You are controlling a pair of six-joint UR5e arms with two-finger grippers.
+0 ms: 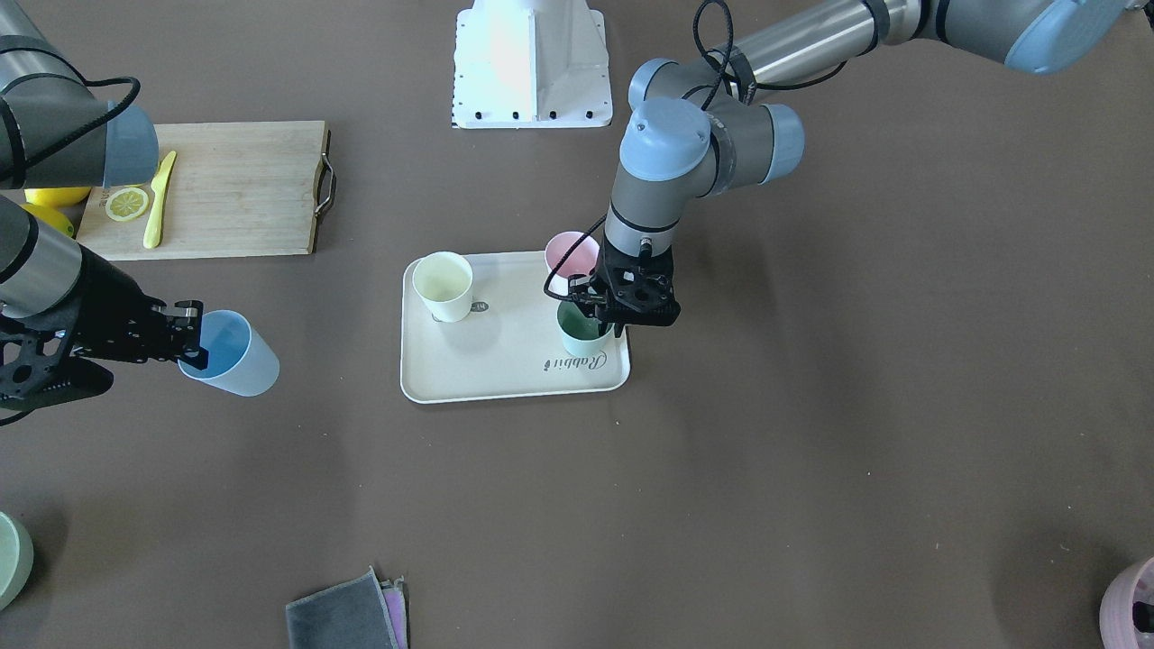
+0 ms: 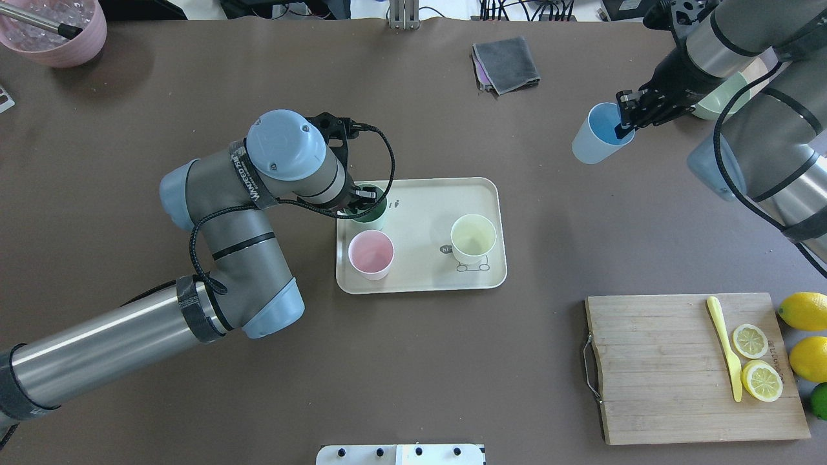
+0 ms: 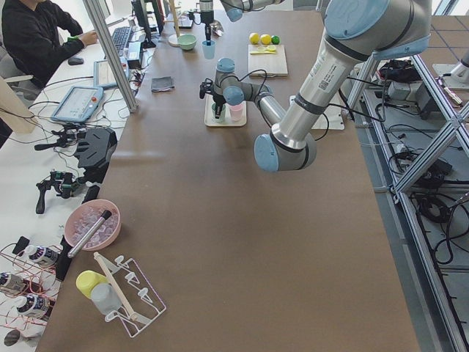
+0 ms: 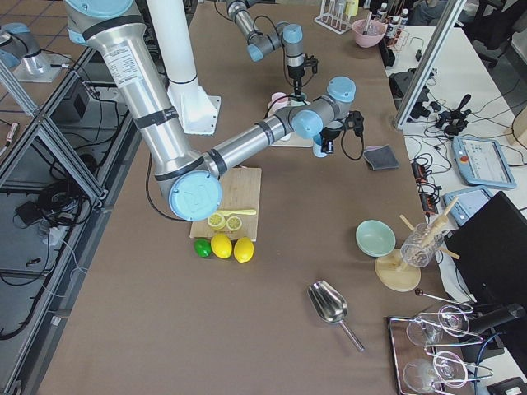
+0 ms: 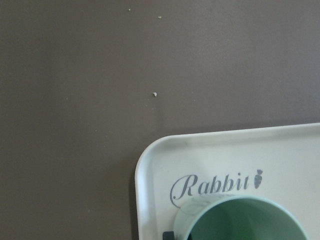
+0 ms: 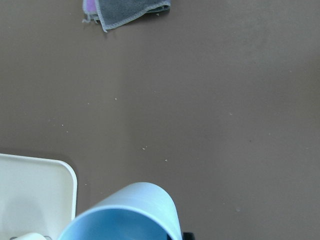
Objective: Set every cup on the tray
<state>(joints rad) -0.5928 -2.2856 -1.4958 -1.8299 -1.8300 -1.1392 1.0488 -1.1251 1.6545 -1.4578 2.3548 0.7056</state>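
The cream tray (image 1: 505, 379) (image 2: 420, 279) lies mid-table. On it stand a pale yellow cup (image 1: 443, 286) (image 2: 473, 239), a pink cup (image 1: 571, 255) (image 2: 371, 254) and a mint green cup (image 1: 581, 333) (image 2: 369, 212). My left gripper (image 1: 595, 317) (image 2: 363, 196) is opening at the green cup's rim; the left wrist view shows that cup (image 5: 240, 220) upright beside the "Rabbit" script. Off the tray, my right gripper (image 1: 192, 353) (image 2: 624, 126) pinches the rim of the tilted light blue cup (image 1: 230, 353) (image 2: 597, 134) (image 6: 125, 215).
A wooden cutting board (image 2: 659, 368) carries lemon slices and a yellow knife, with whole lemons (image 2: 804, 310) beside it. A grey cloth (image 2: 506, 62) lies at the far edge. A pale green dish (image 2: 720, 100) sits behind my right arm and a mauve pot (image 2: 55, 32) at the far left corner.
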